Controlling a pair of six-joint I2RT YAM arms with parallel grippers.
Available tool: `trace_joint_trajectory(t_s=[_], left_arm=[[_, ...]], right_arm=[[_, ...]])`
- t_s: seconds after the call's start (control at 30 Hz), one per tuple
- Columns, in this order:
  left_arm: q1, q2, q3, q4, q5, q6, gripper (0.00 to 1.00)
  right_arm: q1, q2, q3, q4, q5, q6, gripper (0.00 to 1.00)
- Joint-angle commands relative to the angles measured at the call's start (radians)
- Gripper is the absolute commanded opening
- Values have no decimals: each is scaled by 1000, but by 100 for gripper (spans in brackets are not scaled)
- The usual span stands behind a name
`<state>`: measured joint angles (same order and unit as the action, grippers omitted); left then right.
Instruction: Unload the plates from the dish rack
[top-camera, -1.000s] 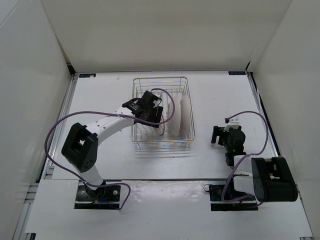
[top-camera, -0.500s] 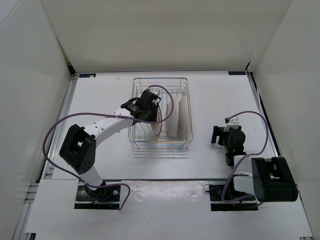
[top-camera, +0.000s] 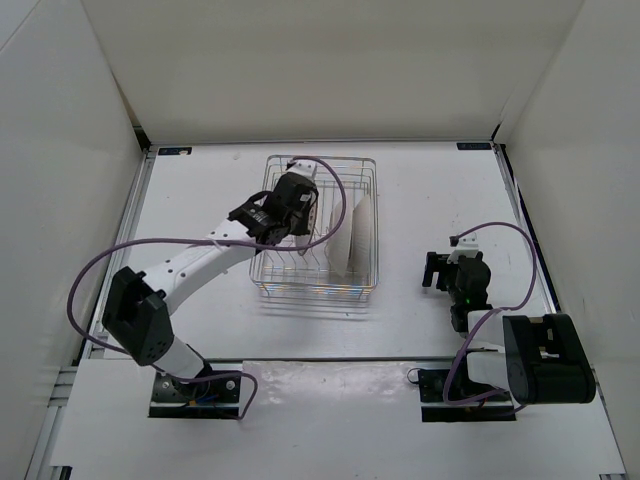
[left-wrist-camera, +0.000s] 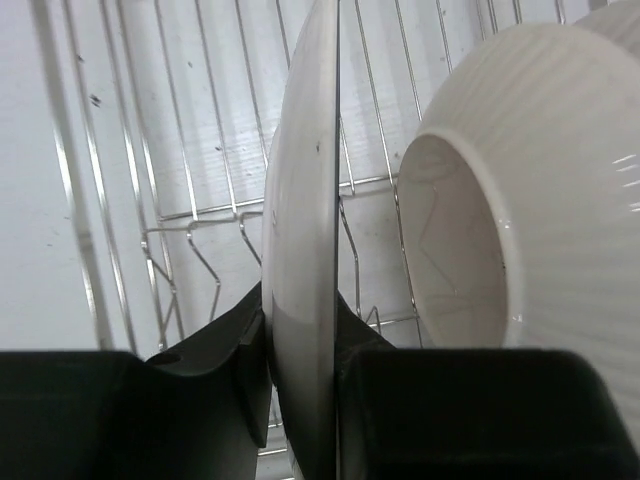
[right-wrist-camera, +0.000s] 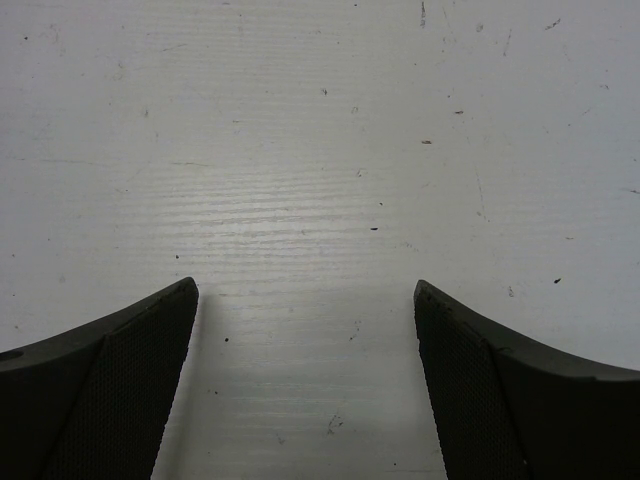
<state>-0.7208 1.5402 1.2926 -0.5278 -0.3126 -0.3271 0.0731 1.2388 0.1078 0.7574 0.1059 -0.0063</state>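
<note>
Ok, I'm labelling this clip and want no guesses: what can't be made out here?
Left wrist: the gripped plate is edge-on, so its face pattern is hidden.
Top: plate count unclear; the left gripper covers part of the dish rack.
Right wrist: only table under the open right gripper; rack out of frame.

The left arm (top-camera: 200, 262) stretches forward and rightward from its base. The left gripper (left-wrist-camera: 300, 345) is closed tight on the rim of an upright plate (left-wrist-camera: 305, 200), one finger on each face. The right arm (top-camera: 545, 370) sits folded close to its base. The right gripper (right-wrist-camera: 305, 290) is angled downward with its jaws spread wide and nothing between them.
</note>
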Motion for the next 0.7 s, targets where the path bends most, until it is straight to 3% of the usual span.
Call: trace_joint_trajectory(t_s=[0.0, 0.13, 0.37, 0.5, 0.67], left_arm=[[-68, -107, 89, 58, -54, 8, 25], [-143, -205, 79, 40, -234, 77, 16], [-157, -562, -62, -73, -269, 22, 0], [-155, -742, -243, -164, -117, -104, 0], [-155, -888, -511, -79, 240, -281, 0]], right_arm=[[-1, -1, -3, 36, 12, -6, 90], [1, 1, -3, 37, 12, -6, 90], [1, 2, -3, 36, 12, -7, 90], [2, 1, -5, 36, 15, -8, 90], [1, 2, -5, 39, 14, -8, 90]])
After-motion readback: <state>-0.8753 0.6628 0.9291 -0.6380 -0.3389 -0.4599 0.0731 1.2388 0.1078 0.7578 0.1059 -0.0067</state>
